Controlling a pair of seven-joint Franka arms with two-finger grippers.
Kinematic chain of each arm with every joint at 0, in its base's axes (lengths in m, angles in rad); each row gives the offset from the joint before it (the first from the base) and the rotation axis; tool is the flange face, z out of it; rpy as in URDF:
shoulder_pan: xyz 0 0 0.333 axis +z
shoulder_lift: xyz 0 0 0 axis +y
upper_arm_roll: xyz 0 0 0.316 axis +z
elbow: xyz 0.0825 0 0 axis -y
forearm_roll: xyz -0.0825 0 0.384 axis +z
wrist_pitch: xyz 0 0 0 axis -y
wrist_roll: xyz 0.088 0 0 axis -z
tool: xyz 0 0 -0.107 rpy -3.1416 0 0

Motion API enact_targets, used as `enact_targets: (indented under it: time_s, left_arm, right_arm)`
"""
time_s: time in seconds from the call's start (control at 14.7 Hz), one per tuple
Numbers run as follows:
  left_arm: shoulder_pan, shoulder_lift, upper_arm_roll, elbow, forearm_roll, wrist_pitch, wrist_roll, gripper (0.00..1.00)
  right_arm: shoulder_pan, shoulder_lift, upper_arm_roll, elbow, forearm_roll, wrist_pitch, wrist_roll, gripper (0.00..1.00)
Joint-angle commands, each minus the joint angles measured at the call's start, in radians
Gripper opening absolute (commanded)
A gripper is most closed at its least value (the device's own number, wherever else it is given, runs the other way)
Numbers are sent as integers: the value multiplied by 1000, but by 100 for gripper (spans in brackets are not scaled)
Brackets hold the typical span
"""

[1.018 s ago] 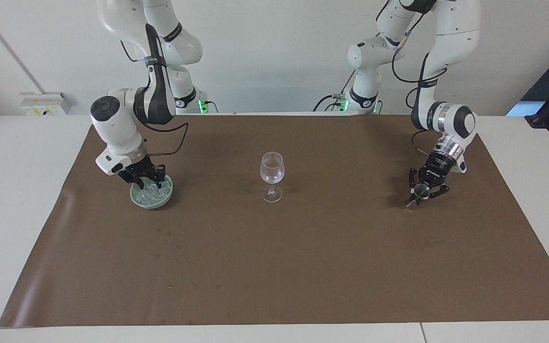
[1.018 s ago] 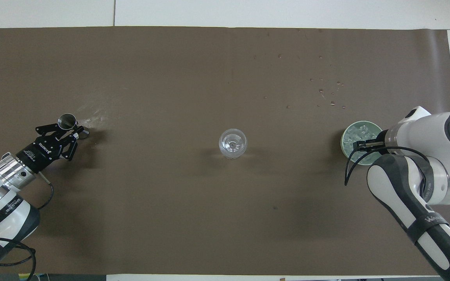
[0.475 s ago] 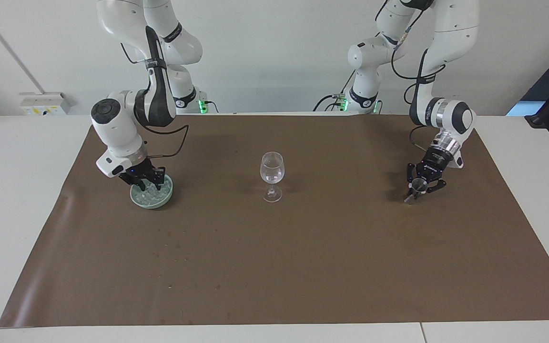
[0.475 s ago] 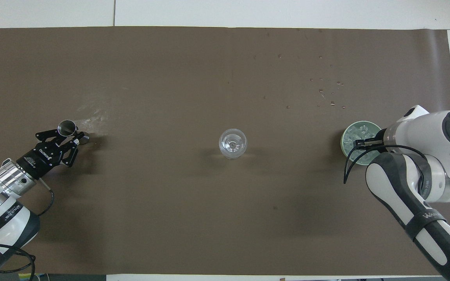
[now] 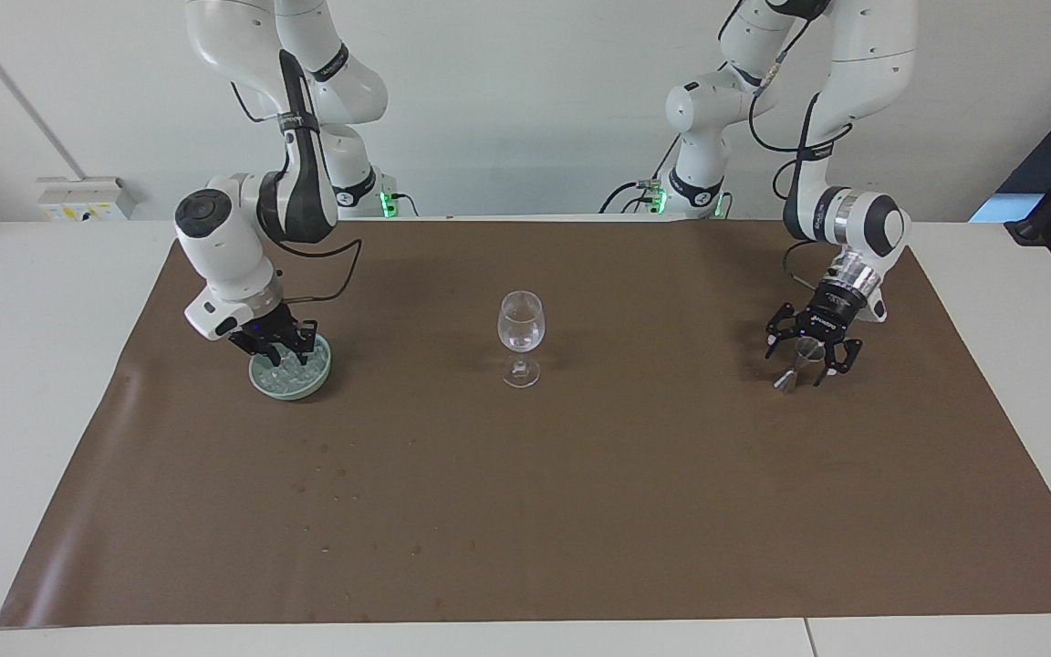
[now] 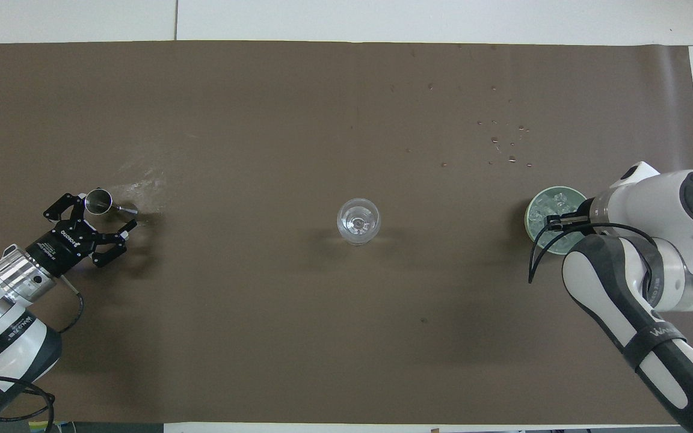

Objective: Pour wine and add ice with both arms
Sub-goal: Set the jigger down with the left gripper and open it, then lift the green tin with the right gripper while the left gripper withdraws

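Observation:
A clear stemmed glass (image 5: 520, 328) (image 6: 358, 221) stands upright at the middle of the brown mat. A small metal jigger (image 5: 796, 367) (image 6: 101, 201) stands on the mat toward the left arm's end. My left gripper (image 5: 808, 351) (image 6: 91, 218) is open, its fingers spread on either side of the jigger and apart from it. Toward the right arm's end, a green bowl (image 5: 263, 383) (image 6: 533, 207) holds ice (image 5: 293, 372) (image 6: 544, 210). My right gripper (image 5: 281, 351) (image 6: 554, 221) is down in the bowl among the ice. Any wine is hidden.
Water droplets (image 6: 506, 144) (image 5: 334, 470) dot the mat farther from the robots than the bowl. A wet smear (image 6: 142, 177) lies beside the jigger. The mat's edge (image 6: 692, 108) gives onto white table.
My left gripper has opened and let go of the jigger, which now stands upright on the mat. My right gripper has stayed in the bowl, shifting only slightly.

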Motion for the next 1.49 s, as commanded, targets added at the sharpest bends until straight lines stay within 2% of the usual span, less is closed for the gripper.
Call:
enact_targets:
  time_s: [0.0,0.2,0.34,0.54,0.75,0.88,1.09,1.29,1.43]
  left_arm:
    - [10,-28,3,-23,37,-9,20,100]
    - [13,-21,6,3,208,-7,20,100]
    - [52,-18,9,18,313,-15,20,100]
    - [90,-12,8,72,469,-23,22,100]
    - [92,-11,9,125,601,-23,20,100]
    - [92,-12,9,179,737,-24,17,100]
    - [92,-12,9,289,952,-64,14,100]
    - [89,-9,8,410,1154,-104,20,100]
    - [70,0,6,538,1265,-199,13,100]
  right_arm:
    - [-3,3,2,7,7,-20,-9,49]
    - [-8,0,2,7,7,-45,-9,48]
    - [-8,0,2,7,7,-42,-9,44]
    - [-8,0,2,7,7,-38,-9,28]
    - [-9,1,2,8,7,-37,-11,9]
    - [-9,4,2,16,7,-37,-9,0]
    - [-8,6,2,63,7,-78,-9,0]
    - [-3,-2,5,199,7,-243,6,0]
    - [12,3,16,299,8,-346,83,0]
